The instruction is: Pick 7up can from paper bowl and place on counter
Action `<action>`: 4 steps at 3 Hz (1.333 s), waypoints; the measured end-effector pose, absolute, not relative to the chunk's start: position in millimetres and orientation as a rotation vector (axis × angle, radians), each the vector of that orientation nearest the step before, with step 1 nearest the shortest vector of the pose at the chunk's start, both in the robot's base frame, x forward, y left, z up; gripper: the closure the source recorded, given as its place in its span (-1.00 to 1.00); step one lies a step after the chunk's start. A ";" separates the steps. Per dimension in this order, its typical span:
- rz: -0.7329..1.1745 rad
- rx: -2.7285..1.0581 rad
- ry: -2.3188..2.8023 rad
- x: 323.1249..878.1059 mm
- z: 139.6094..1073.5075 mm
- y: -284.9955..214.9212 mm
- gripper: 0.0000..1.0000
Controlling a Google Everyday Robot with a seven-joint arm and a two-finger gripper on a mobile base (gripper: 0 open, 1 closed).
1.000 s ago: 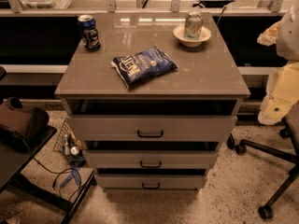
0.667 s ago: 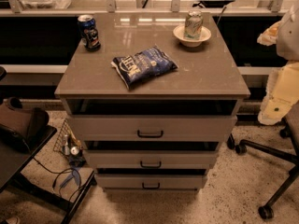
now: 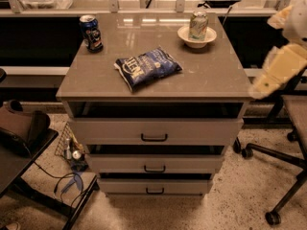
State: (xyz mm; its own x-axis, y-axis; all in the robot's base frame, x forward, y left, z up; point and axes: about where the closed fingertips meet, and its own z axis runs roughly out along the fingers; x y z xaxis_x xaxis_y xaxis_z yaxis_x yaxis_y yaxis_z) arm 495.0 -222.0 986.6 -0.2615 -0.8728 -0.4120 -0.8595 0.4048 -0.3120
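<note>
Cream end effector (image 3: 266, 79) hangs beside counter (image 3: 206, 78), apart from 7up can (image 3: 198, 26).

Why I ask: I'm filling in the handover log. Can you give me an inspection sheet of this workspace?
Surface: counter, a glossy grey-brown top over three drawers.
Job's things: 7up can stands upright in the paper bowl, at the far right corner.
Clutter: dark blue can upright at the far left; blue snack bag lying flat mid-counter.
Grippers: gripper hangs off the counter's right edge, apart from the bowl.
Cables: cable looped on the floor at lower left.
Surroundings: office chair at right; brown bag on a dark table at left.
</note>
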 end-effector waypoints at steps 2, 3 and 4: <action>0.188 -1.111 1.829 630.5 994.8 -217.9 -1.00; 0.241 -0.978 1.684 682.9 1001.1 -206.2 -1.00; 0.205 -0.837 1.661 712.1 999.4 -210.2 -1.00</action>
State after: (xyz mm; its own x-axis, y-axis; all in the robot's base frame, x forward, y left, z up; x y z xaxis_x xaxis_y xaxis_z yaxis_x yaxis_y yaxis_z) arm 712.1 -210.2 999.4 -0.0365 -0.4100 -0.9114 -0.6193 0.7250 -0.3013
